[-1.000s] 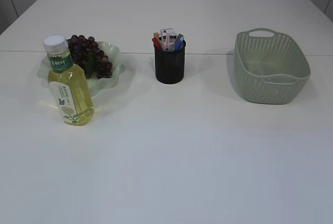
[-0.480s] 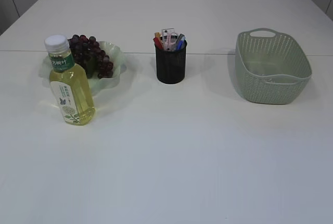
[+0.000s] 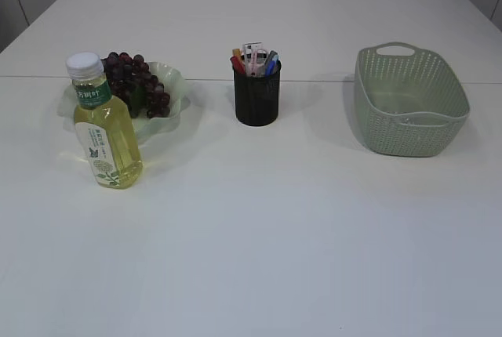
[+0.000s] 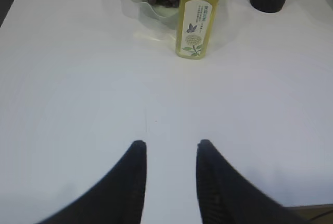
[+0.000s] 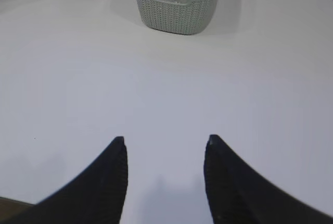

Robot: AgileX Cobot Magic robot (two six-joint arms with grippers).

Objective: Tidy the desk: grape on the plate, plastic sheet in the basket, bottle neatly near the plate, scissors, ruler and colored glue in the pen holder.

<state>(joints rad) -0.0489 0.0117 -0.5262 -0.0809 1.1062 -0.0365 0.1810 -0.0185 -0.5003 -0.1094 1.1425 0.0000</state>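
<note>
mostly hidden in the pen holder (image 3: 256, 94), its contents blur; both jaws gape, empty.

Pen holder (image 3: 256, 94) contents too small to distinguish.

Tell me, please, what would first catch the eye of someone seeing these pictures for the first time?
Probably the yellow bottle standing upright at the left, just in front of the pale green plate that carries dark grapes. Next come the black pen holder in the middle, crammed with colourful items, and the green basket at the right. Both pincers, left and right, hang open and empty over bare table.
</note>
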